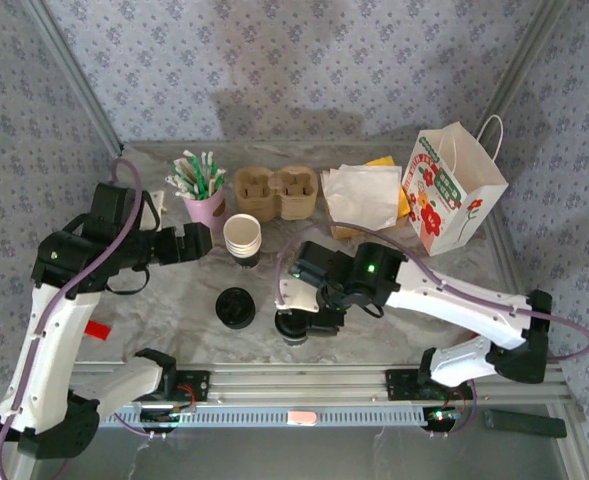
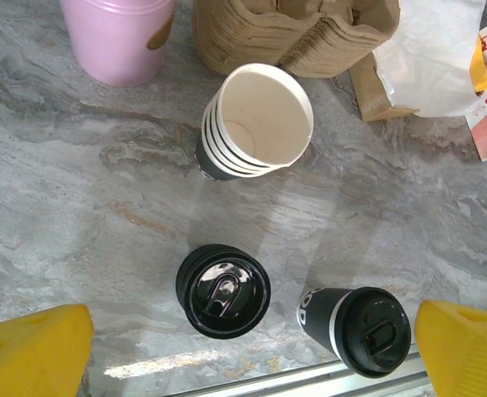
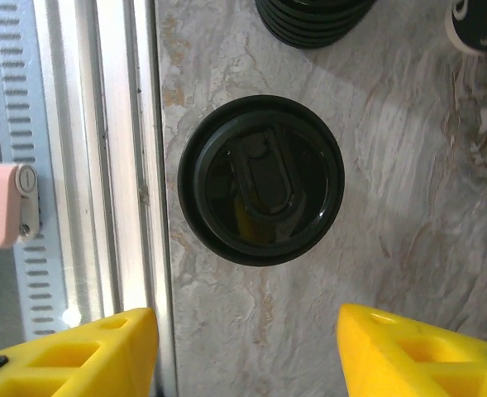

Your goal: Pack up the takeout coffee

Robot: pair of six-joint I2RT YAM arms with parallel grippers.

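Marble tabletop, and the takeout coffee (image 1: 290, 334) stands upright at the near edge, hard by the aluminium rail (image 3: 119, 165), its black lid (image 3: 260, 180) a full disc in the right wrist view. The right gripper (image 3: 247, 356) hovers straight above it, yellow fingers (image 3: 425, 351) partly open and touching nothing, so no grasp there. Just left of the coffee sits the stack of black lids (image 1: 236, 307), close but apart. The left gripper (image 1: 189, 243) hangs over the left half of the table, jaws fully apart and empty, looking down on both. Farther back stands the stack of paper cups (image 1: 242, 238), then a pink cup of straws (image 1: 204, 205), cardboard carriers (image 1: 277, 192), napkins (image 1: 362, 195) and, far right, the flowered paper bag (image 1: 452, 188), upright.
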